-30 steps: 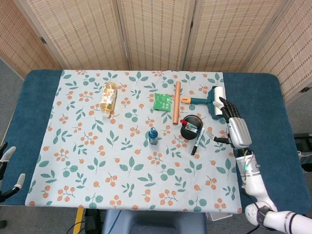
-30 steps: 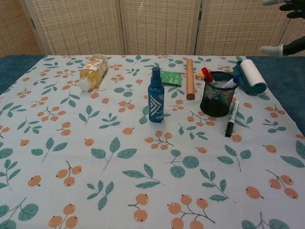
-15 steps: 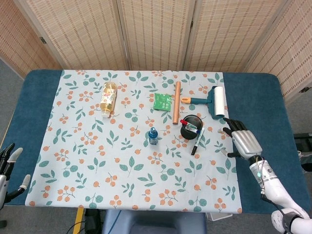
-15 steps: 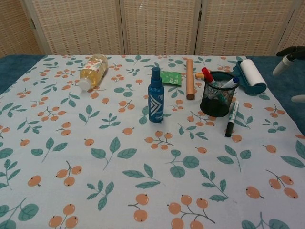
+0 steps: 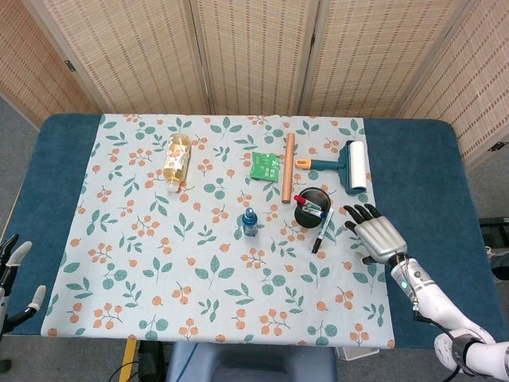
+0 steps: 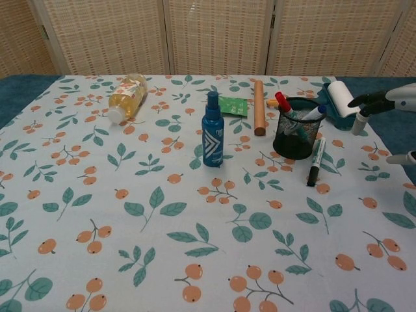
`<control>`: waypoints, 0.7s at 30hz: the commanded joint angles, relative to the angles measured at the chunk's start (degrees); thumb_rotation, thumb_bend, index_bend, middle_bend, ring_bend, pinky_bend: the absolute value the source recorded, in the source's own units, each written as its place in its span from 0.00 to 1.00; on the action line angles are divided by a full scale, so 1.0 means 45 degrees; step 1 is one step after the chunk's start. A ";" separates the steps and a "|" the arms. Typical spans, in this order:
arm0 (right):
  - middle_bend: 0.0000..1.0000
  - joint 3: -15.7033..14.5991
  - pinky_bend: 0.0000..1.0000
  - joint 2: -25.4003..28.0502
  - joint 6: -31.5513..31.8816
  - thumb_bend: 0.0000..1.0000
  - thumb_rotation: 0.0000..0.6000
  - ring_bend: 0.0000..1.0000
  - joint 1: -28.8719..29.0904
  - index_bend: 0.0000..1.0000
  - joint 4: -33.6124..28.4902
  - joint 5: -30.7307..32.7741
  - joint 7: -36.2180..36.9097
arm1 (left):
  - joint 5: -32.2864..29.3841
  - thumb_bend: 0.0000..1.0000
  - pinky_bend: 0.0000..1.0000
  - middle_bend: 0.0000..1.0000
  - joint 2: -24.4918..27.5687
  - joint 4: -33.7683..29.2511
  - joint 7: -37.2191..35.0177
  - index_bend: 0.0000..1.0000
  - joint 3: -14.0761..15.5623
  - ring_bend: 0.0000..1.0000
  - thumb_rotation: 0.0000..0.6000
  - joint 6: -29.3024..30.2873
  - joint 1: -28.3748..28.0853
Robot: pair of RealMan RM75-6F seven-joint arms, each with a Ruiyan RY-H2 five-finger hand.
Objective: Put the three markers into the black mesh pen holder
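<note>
**Two markers in, one still on the cloth**

Two of the three markers are already standing in the black mesh pen holder [image 6: 298, 137], which sits toward the table's right edge, nearer the far side: a red-capped marker [image 6: 283, 104] and a blue-capped marker [image 6: 313, 113] poke out above its rim. The third marker [image 6: 316, 161], white with a dark cap, lies flat on the flowered tablecloth [image 6: 162, 214] just beside the holder, on the side facing the near right corner.

The right hand [image 5: 376, 235] hovers close by that last marker, fingers spread and holding nothing, not touching it. The left hand [image 5: 14, 267] hangs off the table's near left corner, also slack and empty as far as I can make out.

By my reckoning, only the picking up and dropping in of the loose marker remains.
</note>
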 commanded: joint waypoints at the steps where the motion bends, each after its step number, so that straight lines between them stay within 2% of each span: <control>1: 0.00 -0.0485 0.00 -0.0520 0.0528 0.30 1.00 0.00 0.0298 0.28 -0.0073 0.0369 -0.1561 | 0.0001 0.42 0.27 0.02 0.0019 -0.0009 -0.0030 0.00 -0.0002 0.01 1.00 0.0038 0.0021; 6: 0.00 -0.0779 0.00 -0.1025 0.0500 0.30 1.00 0.00 0.0274 0.28 0.0292 0.0386 -0.1475 | 0.0031 0.42 0.27 0.02 0.0051 -0.0013 -0.0068 0.00 0.0009 0.01 1.00 0.0089 0.0049; 21: 0.00 -0.0685 0.00 -0.2393 -0.0037 0.31 1.00 0.00 0.0866 0.28 0.1681 0.0539 -0.0797 | 0.0089 0.42 0.27 0.02 0.0149 -0.0004 -0.0295 0.00 -0.0003 0.01 1.00 0.0304 0.0144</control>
